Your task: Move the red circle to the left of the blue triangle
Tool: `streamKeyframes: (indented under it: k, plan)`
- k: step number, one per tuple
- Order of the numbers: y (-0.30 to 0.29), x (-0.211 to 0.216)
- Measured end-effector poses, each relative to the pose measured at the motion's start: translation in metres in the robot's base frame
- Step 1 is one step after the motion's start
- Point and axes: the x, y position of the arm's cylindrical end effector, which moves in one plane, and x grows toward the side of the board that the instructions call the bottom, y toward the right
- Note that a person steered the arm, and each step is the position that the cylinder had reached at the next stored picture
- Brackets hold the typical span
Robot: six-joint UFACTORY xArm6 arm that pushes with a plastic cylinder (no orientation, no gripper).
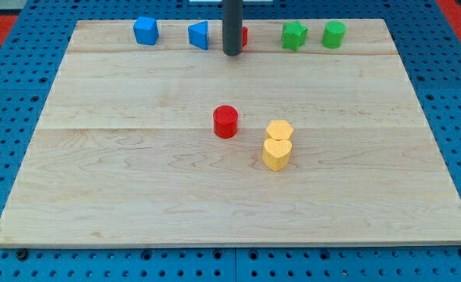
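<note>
Well below my tip [232, 52], red circle [225, 121] sits mid-board.

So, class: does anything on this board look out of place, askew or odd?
Nothing looks damaged or spilled. The red circle sits alone mid-board, beside two touching yellow blocks, while the other blocks line the view's top. My tip partly hides a second red block right of the blue triangle.

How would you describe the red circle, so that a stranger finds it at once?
Start at the wooden board and look near its middle. The red circle stands there alone, just to the view's left of two touching yellow blocks. It is the only round red block standing fully in view.
</note>
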Motion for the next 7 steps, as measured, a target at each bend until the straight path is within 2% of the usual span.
streamKeyframes:
  k: [1,2,3,4,5,6,7]
  plan:
    - [-0.088,0.005]
    - [-0.052,0.038]
    - [0.037,0.062]
    - [0.049,0.158]
    - [-0.008,0.192]
    - [-0.037,0.157]
    - [0.004,0.216]
